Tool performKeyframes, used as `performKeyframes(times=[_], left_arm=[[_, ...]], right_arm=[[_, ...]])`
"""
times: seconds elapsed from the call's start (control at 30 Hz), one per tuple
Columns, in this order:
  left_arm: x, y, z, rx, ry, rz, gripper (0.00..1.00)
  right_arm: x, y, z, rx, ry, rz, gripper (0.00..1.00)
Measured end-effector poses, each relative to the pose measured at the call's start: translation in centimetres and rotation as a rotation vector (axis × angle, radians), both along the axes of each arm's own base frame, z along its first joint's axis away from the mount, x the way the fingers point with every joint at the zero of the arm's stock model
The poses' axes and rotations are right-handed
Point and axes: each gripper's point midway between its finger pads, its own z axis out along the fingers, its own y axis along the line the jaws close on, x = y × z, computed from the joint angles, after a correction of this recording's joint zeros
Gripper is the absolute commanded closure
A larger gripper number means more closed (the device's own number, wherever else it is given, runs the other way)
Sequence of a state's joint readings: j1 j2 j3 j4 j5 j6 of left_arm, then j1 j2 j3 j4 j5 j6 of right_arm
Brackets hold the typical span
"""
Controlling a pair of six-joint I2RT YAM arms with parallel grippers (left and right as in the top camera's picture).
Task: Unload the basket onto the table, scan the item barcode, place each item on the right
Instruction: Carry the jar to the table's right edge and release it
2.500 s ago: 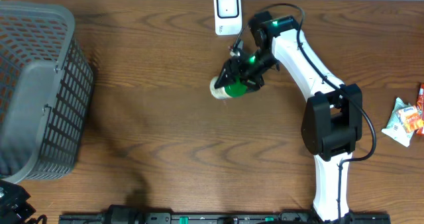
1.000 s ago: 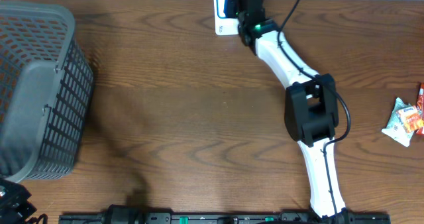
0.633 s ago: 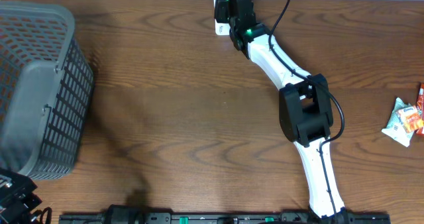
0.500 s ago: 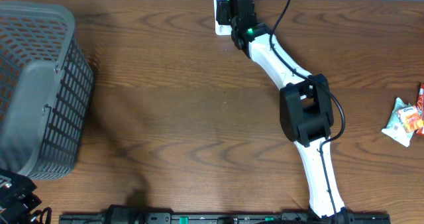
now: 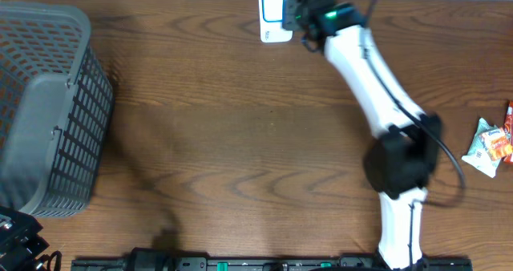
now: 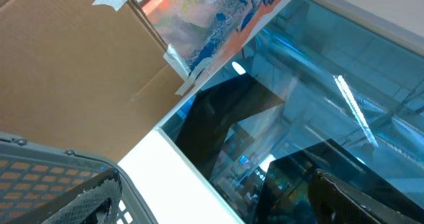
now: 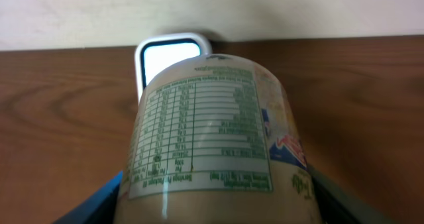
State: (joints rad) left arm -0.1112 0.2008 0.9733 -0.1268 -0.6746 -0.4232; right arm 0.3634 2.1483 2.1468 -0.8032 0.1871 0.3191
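The right jaws, partly open, clamp the canister (image 7: 218,138) by its sides and hold it just in front of the scanner (image 7: 171,58) at the far edge of the counter (image 7: 59,131). The left jaws stand wide and empty. Risk: no barcode is visible; if it faces away from the scanner window, no read occurs. The smooth wall may slip in the grip.

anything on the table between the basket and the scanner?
Nothing. The overhead view shows only bare wooden table between the basket and the scanner.
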Motion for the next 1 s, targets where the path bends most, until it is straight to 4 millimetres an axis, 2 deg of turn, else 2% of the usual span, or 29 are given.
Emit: performKeyframes(times=[0.07, 0.13, 0.23, 0.37, 0.63, 0.73, 0.87, 1.0], left_arm=[[0.0, 0.0, 0.0, 0.000, -0.001, 0.000, 0.10], [0.0, 0.0, 0.0, 0.000, -0.001, 0.000, 0.10], [0.0, 0.0, 0.0, 0.000, -0.001, 0.000, 0.10], [0.0, 0.0, 0.0, 0.000, -0.001, 0.000, 0.10], [0.0, 0.0, 0.0, 0.000, -0.001, 0.000, 0.10], [0.0, 0.0, 0.0, 0.000, -0.003, 0.000, 0.10], [0.0, 0.0, 0.1, 0.000, -0.003, 0.000, 0.10], [0.0, 0.0, 0.1, 0.000, -0.003, 0.000, 0.10]], right_arm=[[-2.8, -2.5, 3.1, -0.012, 0.034, -0.026, 0.55], [-5.6, -5.5, 4.9, -0.024, 0.093, -0.071, 0.58], [-9.5, -10.6, 4.9, -0.038, 0.229, -0.180, 0.60], [-12.9, -18.0, 2.0, -0.044, 0.430, -0.374, 0.58], [-16.3, -30.1, -3.2, 0.034, 0.600, -0.703, 0.54], [-17.7, -33.9, -5.2, 0.089, 0.618, -0.801, 0.54], [-19.6, -37.7, -8.7, 0.155, 0.637, -0.903, 0.51], [-21.9, -39.8, -12.5, 0.192, 0.673, -0.970, 0.51]])
